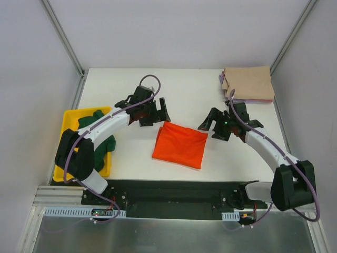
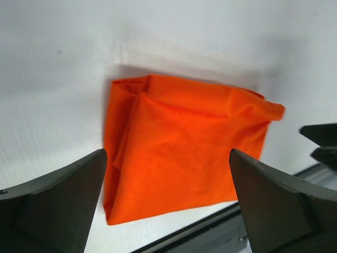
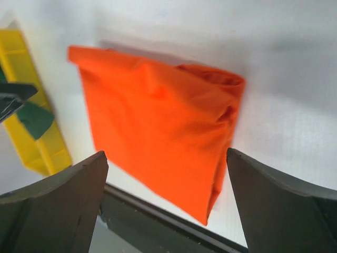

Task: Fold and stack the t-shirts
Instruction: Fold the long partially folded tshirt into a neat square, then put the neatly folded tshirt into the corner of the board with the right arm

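The bright orange-red t-shirt (image 1: 180,144) lies folded into a rough square in the middle of the table; it also shows in the left wrist view (image 2: 181,147) and the right wrist view (image 3: 158,132). My left gripper (image 1: 156,112) is open and empty just beyond its far left corner. My right gripper (image 1: 211,126) is open and empty just right of its far right corner. The dark green t-shirt (image 1: 100,138) lies bunched in the yellow tray (image 1: 67,122). The tan t-shirt (image 1: 248,82) lies folded at the far right, with a pale purple edge (image 1: 223,83) showing under it.
The yellow tray sits at the table's left edge, and shows in the right wrist view (image 3: 31,126). A black rail (image 1: 174,192) runs along the near table edge. Grey walls close in the sides and back.
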Robot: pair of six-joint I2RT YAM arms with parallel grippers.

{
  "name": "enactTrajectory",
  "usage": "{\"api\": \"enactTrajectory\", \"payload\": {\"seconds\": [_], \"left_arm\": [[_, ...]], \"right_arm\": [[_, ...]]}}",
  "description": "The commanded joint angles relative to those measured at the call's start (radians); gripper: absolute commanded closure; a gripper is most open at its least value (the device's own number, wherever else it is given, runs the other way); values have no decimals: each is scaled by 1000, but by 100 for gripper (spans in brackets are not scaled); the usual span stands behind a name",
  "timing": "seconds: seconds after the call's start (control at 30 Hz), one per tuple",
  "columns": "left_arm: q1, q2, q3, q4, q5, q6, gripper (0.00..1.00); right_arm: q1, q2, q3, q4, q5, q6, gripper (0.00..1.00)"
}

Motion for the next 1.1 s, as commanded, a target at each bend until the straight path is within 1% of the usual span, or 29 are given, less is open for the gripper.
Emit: {"api": "enactTrajectory", "payload": {"seconds": [0.0,0.03,0.1,0.17,0.27,0.3,0.4,0.5,0.6,0.73,0.8,0.83,0.9,0.97,1.07], "left_arm": [[-26,-41,-36,121,190,-26,1],[-27,-13,-33,155,235,-28,1],[-27,47,2,166,287,-35,1],[-29,107,40,174,304,-34,1],[-27,195,76,203,246,-29,1],[-26,229,90,200,229,-29,1],[-14,311,123,200,223,-32,1],[3,348,105,189,189,-37,1],[11,352,61,181,183,-43,1],[11,300,-25,169,175,-58,1],[9,221,-56,169,175,-60,1],[8,182,-64,169,174,-57,1],[2,83,-90,169,166,-49,1],[-15,-44,-143,169,107,-46,1],[-17,-222,-228,163,31,-45,1]], "right_arm": [[52,-80,-62,74,-143,6,4],[58,-69,-72,107,-171,33,4],[70,-36,-66,161,-186,57,4],[73,7,-48,190,-173,52,4],[69,95,-5,188,-92,17,4],[69,125,16,166,-38,2,4],[63,242,81,111,48,-48,4],[58,343,105,106,56,-72,4],[58,391,110,109,65,-83,4],[55,390,133,91,65,-106,4],[61,341,165,31,54,-142,4],[64,306,184,13,68,-165,4],[101,206,220,-82,167,-208,4],[136,77,237,-154,270,-238,4],[141,-92,176,-168,361,-224,4]]}}
